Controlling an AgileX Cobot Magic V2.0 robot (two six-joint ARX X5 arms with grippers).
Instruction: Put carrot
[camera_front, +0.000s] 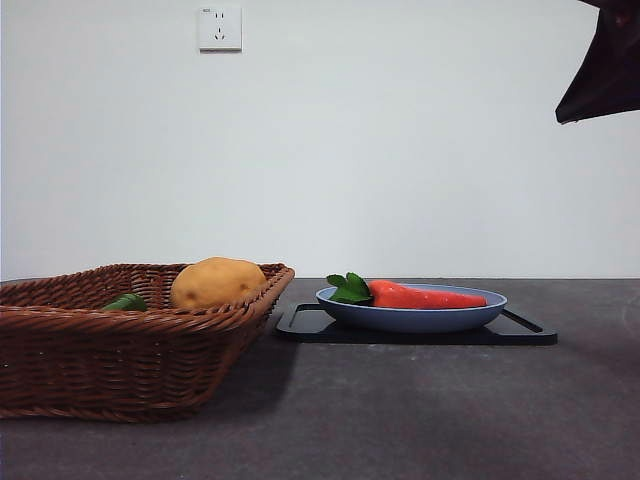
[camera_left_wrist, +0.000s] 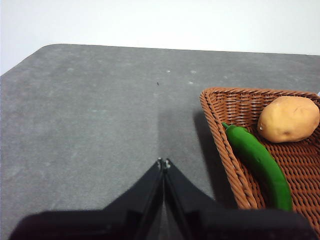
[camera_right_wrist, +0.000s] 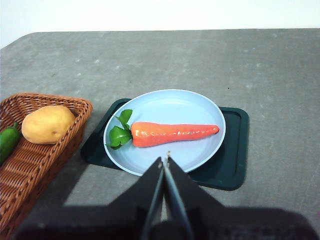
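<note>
Left end effector (camera_left_wrist: 163, 162), right end effector (camera_right_wrist: 165, 160): jaws closed.

Around the blue plate (camera_right_wrist: 200, 107), bare grey table (camera_right_wrist: 280, 65) lies open behind and to its far side, while the wicker basket (camera_right_wrist: 75, 130) crowds its other side, almost touching its dark tray (camera_right_wrist: 235, 150).

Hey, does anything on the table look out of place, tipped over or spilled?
Nothing stands out. The carrot lies flat on the blue plate, which sits level on the dark tray. The potato and green vegetable rest inside the upright wicker basket.
</note>
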